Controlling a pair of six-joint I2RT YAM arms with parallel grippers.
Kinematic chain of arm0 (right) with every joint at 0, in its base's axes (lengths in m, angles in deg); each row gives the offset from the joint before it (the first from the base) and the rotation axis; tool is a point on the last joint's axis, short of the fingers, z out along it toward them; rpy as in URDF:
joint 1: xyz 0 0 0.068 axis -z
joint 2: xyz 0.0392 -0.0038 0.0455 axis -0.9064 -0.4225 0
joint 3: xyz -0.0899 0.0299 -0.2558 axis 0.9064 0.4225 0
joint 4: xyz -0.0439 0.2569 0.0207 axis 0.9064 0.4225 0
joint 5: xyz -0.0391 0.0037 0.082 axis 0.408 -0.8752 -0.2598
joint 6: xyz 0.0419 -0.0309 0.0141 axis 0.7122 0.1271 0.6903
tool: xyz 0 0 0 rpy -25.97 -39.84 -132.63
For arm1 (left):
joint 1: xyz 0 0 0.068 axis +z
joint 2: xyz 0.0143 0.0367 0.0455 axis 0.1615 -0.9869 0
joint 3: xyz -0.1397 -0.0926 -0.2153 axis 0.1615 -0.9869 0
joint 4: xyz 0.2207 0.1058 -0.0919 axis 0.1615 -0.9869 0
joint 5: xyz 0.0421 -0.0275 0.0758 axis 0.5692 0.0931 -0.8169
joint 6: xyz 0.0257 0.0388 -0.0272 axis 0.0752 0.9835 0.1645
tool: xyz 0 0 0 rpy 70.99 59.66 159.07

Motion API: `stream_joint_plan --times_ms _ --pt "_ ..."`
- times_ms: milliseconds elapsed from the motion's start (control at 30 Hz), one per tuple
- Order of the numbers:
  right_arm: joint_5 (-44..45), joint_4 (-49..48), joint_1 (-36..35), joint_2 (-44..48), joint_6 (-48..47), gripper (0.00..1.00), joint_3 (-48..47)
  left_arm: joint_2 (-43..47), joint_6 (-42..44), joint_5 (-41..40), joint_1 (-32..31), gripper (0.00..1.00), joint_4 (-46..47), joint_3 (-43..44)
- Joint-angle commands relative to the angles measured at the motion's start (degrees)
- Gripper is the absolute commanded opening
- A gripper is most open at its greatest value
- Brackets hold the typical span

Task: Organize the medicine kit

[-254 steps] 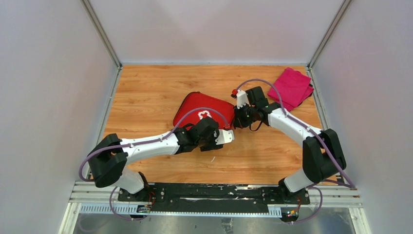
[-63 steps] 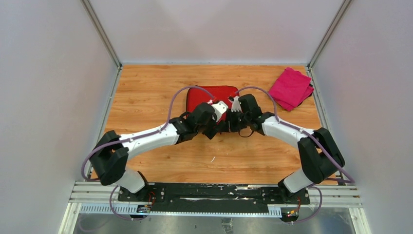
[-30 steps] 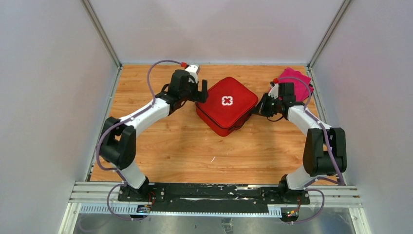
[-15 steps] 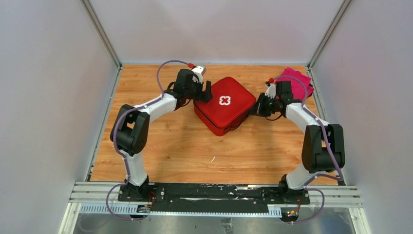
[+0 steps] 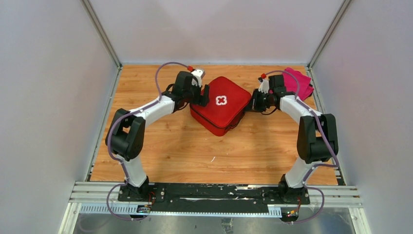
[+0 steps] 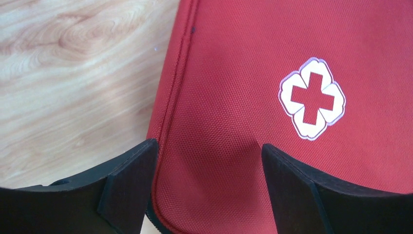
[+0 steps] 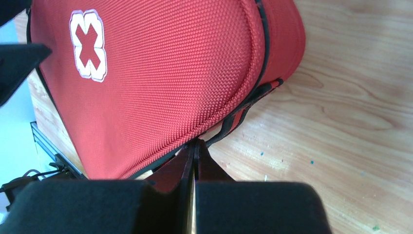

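A red, rounded-square soft fabric medicine kit (image 5: 229, 111) lies flat and closed, lid up, at the far middle of the wooden tabletop (image 5: 195, 146), turned diamond-wise with one corner toward the near edge. A white cross emblem (image 5: 221, 100) marks its woven lid, a black zip seam (image 7: 263, 53) rings the side, and a red-and-black strap (image 7: 237, 118) trails from its right corner.
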Motion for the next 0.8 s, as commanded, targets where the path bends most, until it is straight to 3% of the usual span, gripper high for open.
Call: stream_joint_plan --times_ms 0,367,600,767 --pt "-0.8 0.6 -2.1 -2.2 -1.9 0.00 -4.3 5.2 0.6 0.4 -2.2 0.82 -7.3 -3.0" --pt "-4.4 3.0 -5.3 -8.8 -7.7 0.00 -12.4 21.1 0.0 -0.9 -9.3 0.81 -12.7 -17.1" --pt "-4.1 4.2 -5.7 -9.9 -9.3 0.00 -13.0 29.6 7.0 -17.7 -16.0 0.86 -18.7 -17.3" --pt "-3.0 5.7 -5.9 -9.9 -10.6 0.00 -13.2 31.6 18.4 -23.1 -25.0 0.88 -14.9 -17.5"
